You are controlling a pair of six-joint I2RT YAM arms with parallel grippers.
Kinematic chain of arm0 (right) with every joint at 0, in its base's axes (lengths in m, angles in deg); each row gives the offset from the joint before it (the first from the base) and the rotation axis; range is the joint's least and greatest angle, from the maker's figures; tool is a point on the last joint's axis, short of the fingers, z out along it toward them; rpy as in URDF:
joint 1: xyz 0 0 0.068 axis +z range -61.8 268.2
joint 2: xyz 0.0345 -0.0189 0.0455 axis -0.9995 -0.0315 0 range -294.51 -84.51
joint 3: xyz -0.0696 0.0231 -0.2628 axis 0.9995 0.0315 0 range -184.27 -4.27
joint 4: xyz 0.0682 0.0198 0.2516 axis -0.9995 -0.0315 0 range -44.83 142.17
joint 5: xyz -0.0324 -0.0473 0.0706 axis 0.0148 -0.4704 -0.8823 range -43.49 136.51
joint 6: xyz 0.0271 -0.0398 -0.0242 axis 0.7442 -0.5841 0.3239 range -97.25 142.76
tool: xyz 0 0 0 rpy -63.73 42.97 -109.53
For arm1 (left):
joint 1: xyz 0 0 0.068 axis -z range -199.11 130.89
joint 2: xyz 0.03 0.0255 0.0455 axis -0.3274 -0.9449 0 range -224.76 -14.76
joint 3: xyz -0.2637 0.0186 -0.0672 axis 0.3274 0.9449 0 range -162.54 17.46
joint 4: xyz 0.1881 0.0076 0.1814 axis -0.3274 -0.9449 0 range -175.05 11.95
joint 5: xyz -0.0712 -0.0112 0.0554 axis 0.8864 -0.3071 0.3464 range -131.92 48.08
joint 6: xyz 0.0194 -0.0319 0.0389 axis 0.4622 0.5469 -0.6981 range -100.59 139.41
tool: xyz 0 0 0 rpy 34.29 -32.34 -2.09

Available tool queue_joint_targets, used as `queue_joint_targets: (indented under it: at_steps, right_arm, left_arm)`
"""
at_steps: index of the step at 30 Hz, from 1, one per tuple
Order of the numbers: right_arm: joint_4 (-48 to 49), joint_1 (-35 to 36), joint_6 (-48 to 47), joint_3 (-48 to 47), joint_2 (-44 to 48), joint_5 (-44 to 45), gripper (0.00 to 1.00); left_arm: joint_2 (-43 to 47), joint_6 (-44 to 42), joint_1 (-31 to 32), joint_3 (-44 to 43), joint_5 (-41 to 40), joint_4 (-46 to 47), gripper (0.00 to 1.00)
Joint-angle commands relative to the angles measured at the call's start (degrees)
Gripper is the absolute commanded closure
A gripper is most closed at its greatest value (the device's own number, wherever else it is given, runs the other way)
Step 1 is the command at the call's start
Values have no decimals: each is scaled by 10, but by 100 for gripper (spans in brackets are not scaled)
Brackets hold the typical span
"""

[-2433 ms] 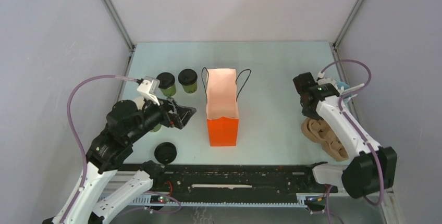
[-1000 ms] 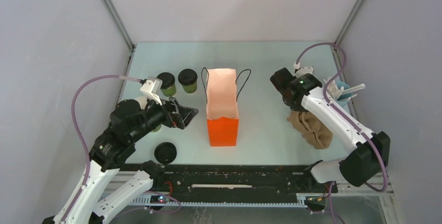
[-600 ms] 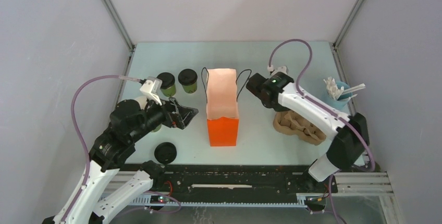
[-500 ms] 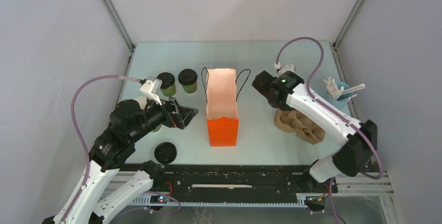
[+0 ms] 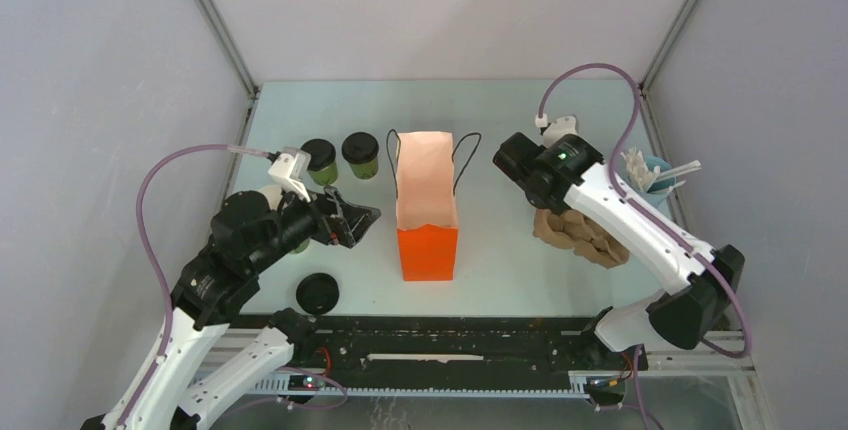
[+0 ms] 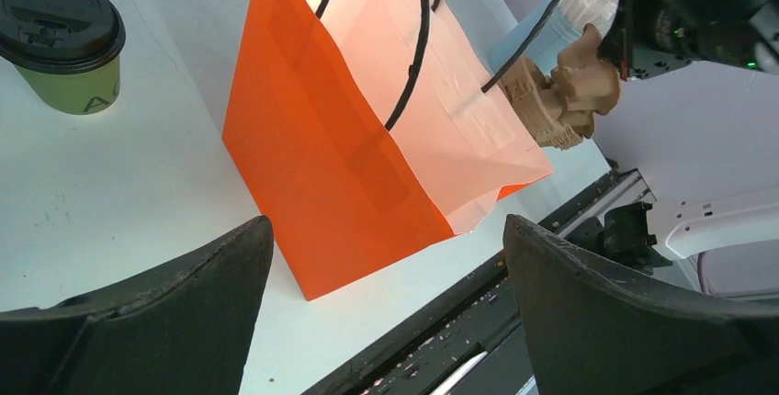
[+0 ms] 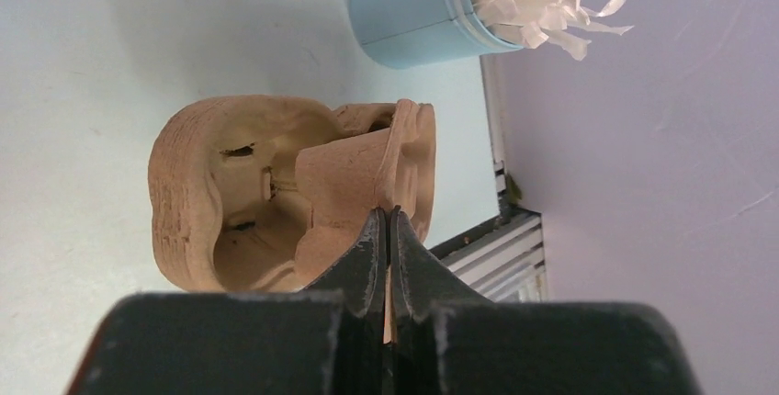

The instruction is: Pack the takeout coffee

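Plainly, I saw my left pincer [image 5: 360, 222] spread wide, the lidded cups [image 5: 319, 160] standing upright just on its far side, left of the orange bag [image 5: 427, 250]; my right pincer [image 7: 384, 230], farther off, pinched the pulp carrier [image 7: 230, 193].

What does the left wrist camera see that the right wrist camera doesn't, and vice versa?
Only the left wrist view shows the orange paper bag, one lidded coffee cup and the left fingers, spread wide. Only the right wrist view shows the right fingers up close, shut on a wall of the cup carrier. Both show that carrier and the blue cup of white sticks.
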Motion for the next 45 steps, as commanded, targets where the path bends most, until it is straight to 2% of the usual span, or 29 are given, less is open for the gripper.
queue_joint_targets:
  at_steps: [1, 4, 7, 9, 12, 17, 23, 26, 29, 32, 36, 41, 43, 45]
  right_arm:
    - [-48, 2, 12, 4, -10, 64, 100]
    - [-13, -13, 16, 6, -50, 38, 100]
    - [-47, -20, 56, 24, -141, 92, 100]
    - [-43, -25, 57, 31, -111, 88, 100]
    - [1, -19, 1, 17, -32, 73, 100]
    - [-37, 23, 11, -65, 4, 76, 100]
    - [96, 103, -87, -111, 111, 25, 100]
    - [296, 146, -229, -44, 228, -58, 100]
    - [483, 151, -314, 26, 327, -179, 100]
    - [597, 151, -390, 62, 369, -301, 100]
    - [637, 151, -477, 42, 351, -388, 100]
    - [642, 154, -582, 11, 319, -564, 100]
    - [630, 164, -630, -6, 297, -605, 100]
    - [625, 186, -693, -8, 278, -611, 100]
  left_arm:
    - [6, 0, 3, 3, -13, 5, 0]
    - [6, 4, 2, 2, -11, 4, 0]
    - [3, 3, 3, -3, -5, 4, 0]
    - [6, 0, 3, -4, -13, 0, 0]
    - [8, 0, 3, 1, -16, 0, 0]
    - [-7, 10, 3, 1, 2, 13, 0]
    - [-18, 28, 3, -18, 17, 22, 0]
    - [-25, 55, 3, -19, 54, 57, 0]
    - [-41, 90, 3, -39, 106, 96, 0]
    - [-61, 122, 3, -79, 137, 118, 0]
    - [-72, 152, 2, -127, 154, 131, 0]
    - [-97, 222, 2, -171, 202, 168, 0]
    - [-102, 252, -1, -187, 205, 176, 0]
    - [-105, 290, -8, -204, 190, 172, 0]
